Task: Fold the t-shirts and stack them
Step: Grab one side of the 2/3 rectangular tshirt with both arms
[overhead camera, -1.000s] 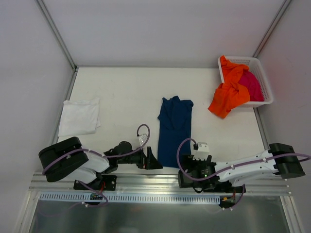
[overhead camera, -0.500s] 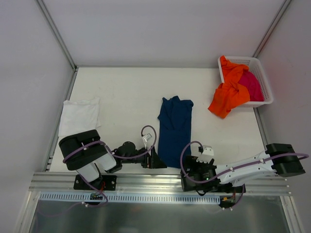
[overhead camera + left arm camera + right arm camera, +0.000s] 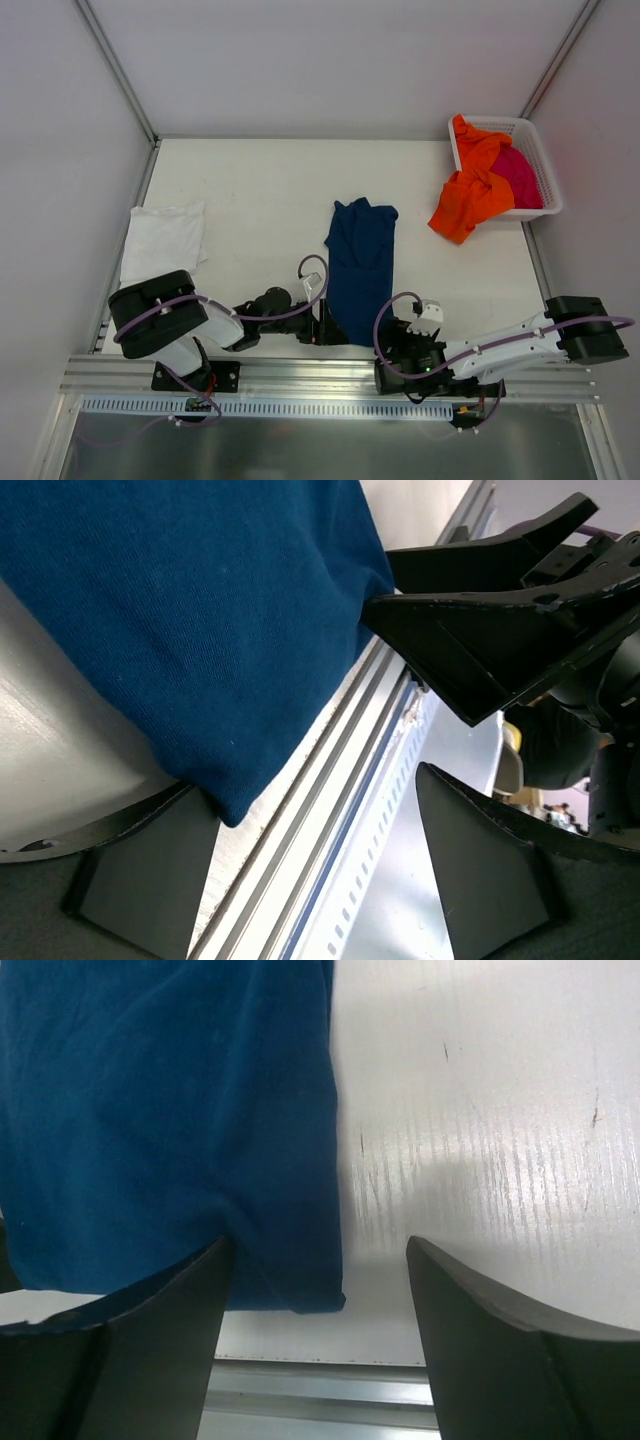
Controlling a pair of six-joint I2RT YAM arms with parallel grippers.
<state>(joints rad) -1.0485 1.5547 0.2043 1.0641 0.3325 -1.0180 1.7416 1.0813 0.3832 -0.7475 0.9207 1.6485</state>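
Matte white surface (image 3: 260, 190), faintly scuffed, beneath everything. At its middle, navy t-shirt (image 3: 360, 265) of fine knit, folded into a long narrow strip, hem at the near edge. On the left, white t-shirt (image 3: 163, 243) folded to a soft rectangle. Far right, orange t-shirt (image 3: 470, 195), rumpled, spilling over the rim of a white plastic lattice basket (image 3: 543, 165); magenta t-shirt (image 3: 520, 178) bunched inside. Left gripper (image 3: 312, 790) at the navy hem's left corner, fingers spread wide, pinching nothing. Right gripper (image 3: 320, 1245) at the right corner, fingers likewise wide apart
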